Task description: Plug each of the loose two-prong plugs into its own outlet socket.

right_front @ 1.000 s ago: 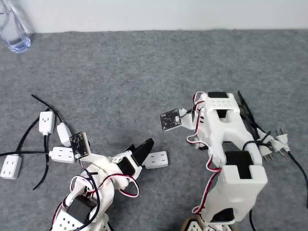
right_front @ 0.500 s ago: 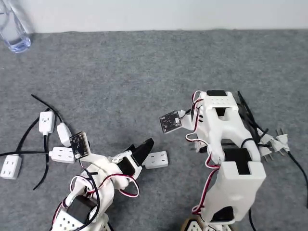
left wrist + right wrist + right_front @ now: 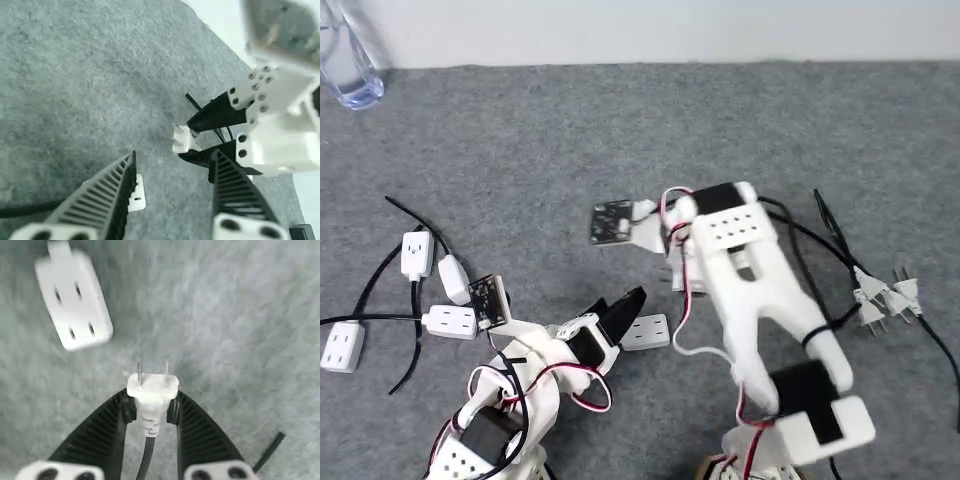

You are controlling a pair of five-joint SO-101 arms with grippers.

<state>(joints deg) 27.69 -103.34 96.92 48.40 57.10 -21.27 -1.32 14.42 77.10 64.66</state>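
Currently: right gripper clamping a plug, left gripper gaping beside a socket

Nearest the bases, the left gripper (image 3: 172, 170) is hanging released low over the grey mat (image 3: 570, 130). Its fingers are spreading wide with nothing between them. A white socket (image 3: 646, 332) is lying flat on the mat just beside one of those fingers, its slots facing up.

Just beyond, the right gripper (image 3: 151, 401) is grasping a white plug (image 3: 152, 386) by its body, with both fingers pressing its sides. The plug's cord (image 3: 146, 460) is trailing back between the fingers. The two prongs are pointing out ahead, clear of the mat. The socket is lying ahead of them and off to one side, not touching them.

Farther out on the right arm's side, spare plugs (image 3: 872, 303) are lying close together on the mat, well apart from the socket. On the left arm's side, other sockets (image 3: 417, 253) are lying among looping black leads (image 3: 375, 275). Whether anything is sitting in them, I cannot tell.

Farthest off, a glass (image 3: 348, 70) is standing in the corner by the pale wall (image 3: 670, 30).
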